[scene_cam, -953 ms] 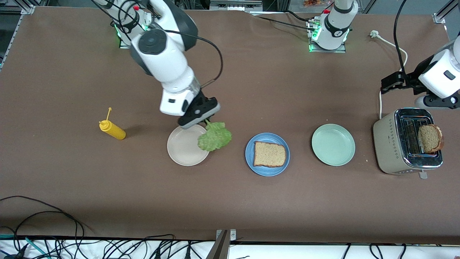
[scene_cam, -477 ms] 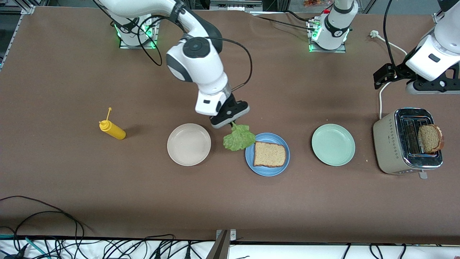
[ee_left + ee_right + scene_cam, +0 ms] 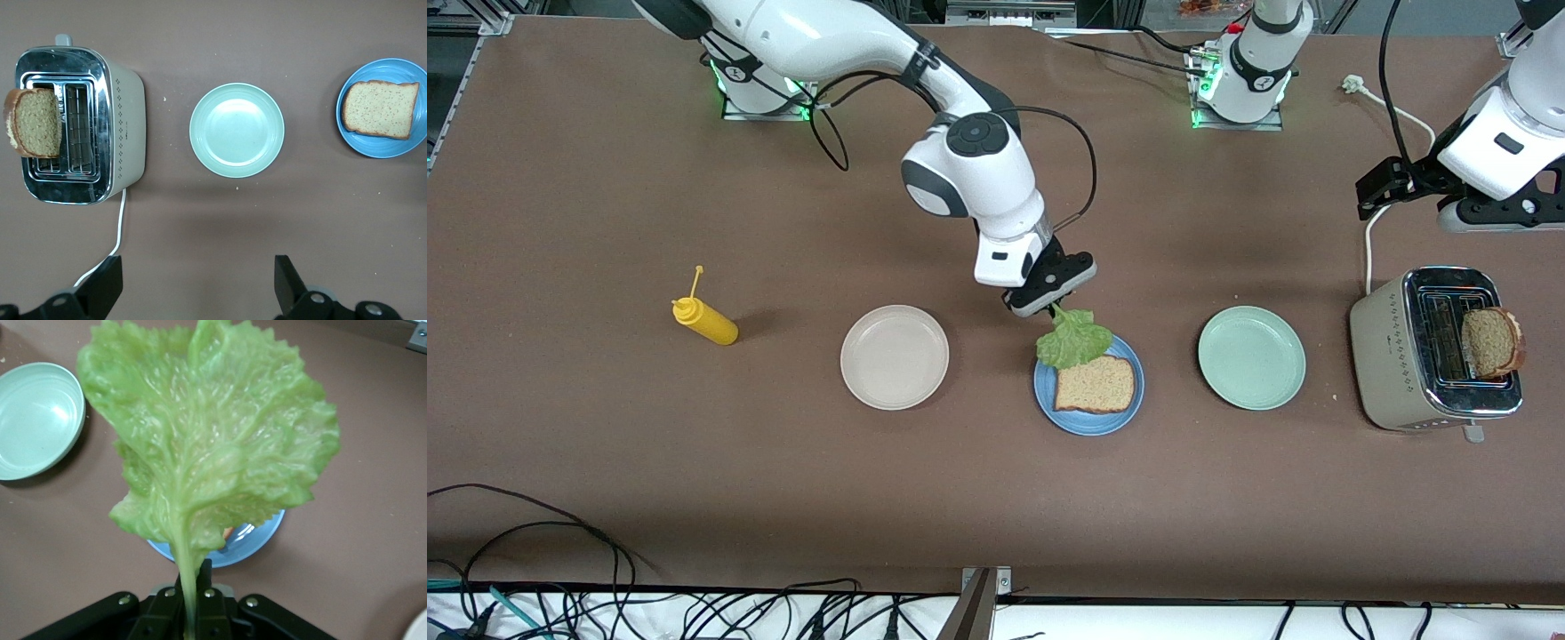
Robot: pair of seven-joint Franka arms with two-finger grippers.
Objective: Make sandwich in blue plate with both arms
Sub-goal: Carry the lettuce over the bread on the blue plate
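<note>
a: lettuce leaf (image 3: 1074, 338) had shifted since a second earlier, right?
b: yes. back then it hung over the cream plate (image 3: 895, 356); at this moment it dangled over the rim of the blue plate (image 3: 1089, 420), its tip overlapping the bread slice (image 3: 1096, 386) that lay on that plate.
a: and the right end effector (image 3: 1055, 307)?
b: fingers pinched together on the leaf's stem, up in the air over the blue plate's edge. the arm had swung from the cream plate toward the left arm's end of the worktop (image 3: 996, 498).
a: left end effector (image 3: 199, 285)?
b: fingers spread wide apart, holding nothing, hovering over the worktop close to the toaster (image 3: 1436, 349). it had shifted a little from a second before.
a: anything else?
b: second bread slice (image 3: 1491, 341) stood in the toaster slot, unchanged. mint-green plate (image 3: 1251, 357) sat between the blue plate and the toaster, and a yellow squeeze bottle (image 3: 705, 321) lay toward the right arm's end; none of them had moved.
</note>
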